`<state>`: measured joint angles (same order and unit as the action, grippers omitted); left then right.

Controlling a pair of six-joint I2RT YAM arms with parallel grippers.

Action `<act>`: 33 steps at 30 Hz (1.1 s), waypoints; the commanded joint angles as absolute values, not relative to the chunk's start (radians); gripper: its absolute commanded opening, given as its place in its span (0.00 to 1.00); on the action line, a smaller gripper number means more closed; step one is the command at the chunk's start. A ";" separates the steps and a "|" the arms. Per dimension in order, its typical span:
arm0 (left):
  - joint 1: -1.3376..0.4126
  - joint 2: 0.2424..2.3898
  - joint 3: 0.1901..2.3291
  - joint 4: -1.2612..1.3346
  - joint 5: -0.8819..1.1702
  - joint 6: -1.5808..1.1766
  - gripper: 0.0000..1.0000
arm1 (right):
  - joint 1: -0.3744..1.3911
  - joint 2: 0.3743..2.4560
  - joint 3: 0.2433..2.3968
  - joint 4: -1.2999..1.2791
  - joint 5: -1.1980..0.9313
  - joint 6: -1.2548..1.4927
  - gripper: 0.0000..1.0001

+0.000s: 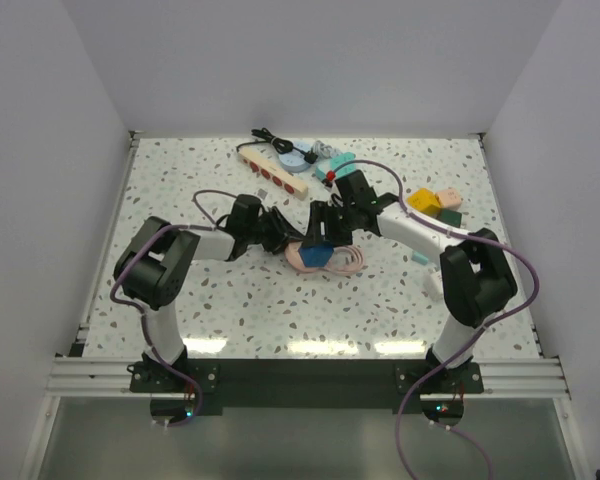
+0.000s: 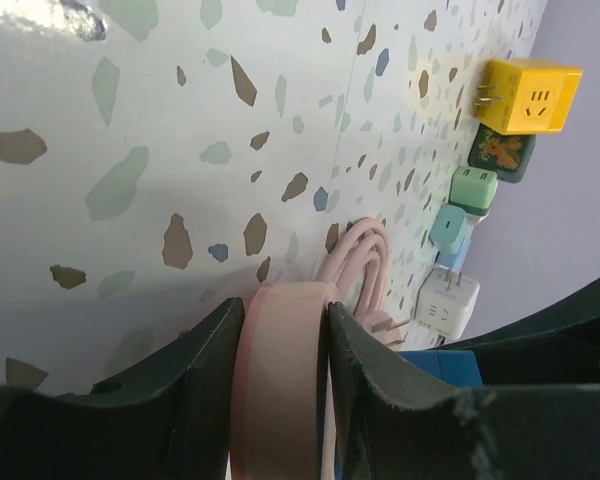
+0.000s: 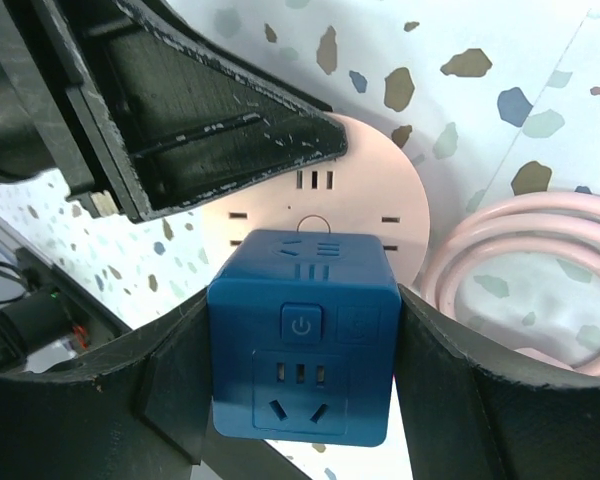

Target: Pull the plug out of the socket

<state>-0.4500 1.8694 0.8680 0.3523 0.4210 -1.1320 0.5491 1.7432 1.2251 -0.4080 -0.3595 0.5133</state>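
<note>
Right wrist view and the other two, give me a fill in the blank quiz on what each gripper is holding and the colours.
1. The right gripper is shut on a cube coloured ____.
2. The left gripper clamps the edge of a flat disc coloured ____.
3. In the top external view, the cream power strip has a row of outlets coloured ____.
Missing words: blue; pink; red.

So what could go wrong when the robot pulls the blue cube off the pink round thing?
1. The left gripper pinches the pink socket only by its thin edge, so the socket might slip or twist out when the pull comes.
2. The right gripper squeezes the blue plug cube on smooth sides, so it might slide off.
3. The pink cable lies coiled loose beside the socket and could get dragged along.
</note>
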 commanded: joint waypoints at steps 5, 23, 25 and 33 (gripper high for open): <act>-0.471 1.873 0.996 0.370 0.560 -1.037 0.00 | 0.568 1.818 1.296 -0.456 -0.434 0.425 0.68; -0.459 1.867 1.012 0.360 0.557 -0.996 0.00 | 0.566 1.839 1.321 -0.540 -0.402 0.403 0.21; -0.456 1.867 1.008 0.376 0.568 -0.999 0.00 | 0.568 1.830 1.315 -0.545 -0.397 0.406 0.00; -0.460 1.821 0.977 0.321 0.493 -1.015 0.84 | 0.563 1.779 1.315 -0.468 -0.292 0.503 0.00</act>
<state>-0.4568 1.8862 0.9726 0.3099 0.5163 -1.0042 0.5587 1.8324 1.2877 -0.5121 -0.3462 0.4480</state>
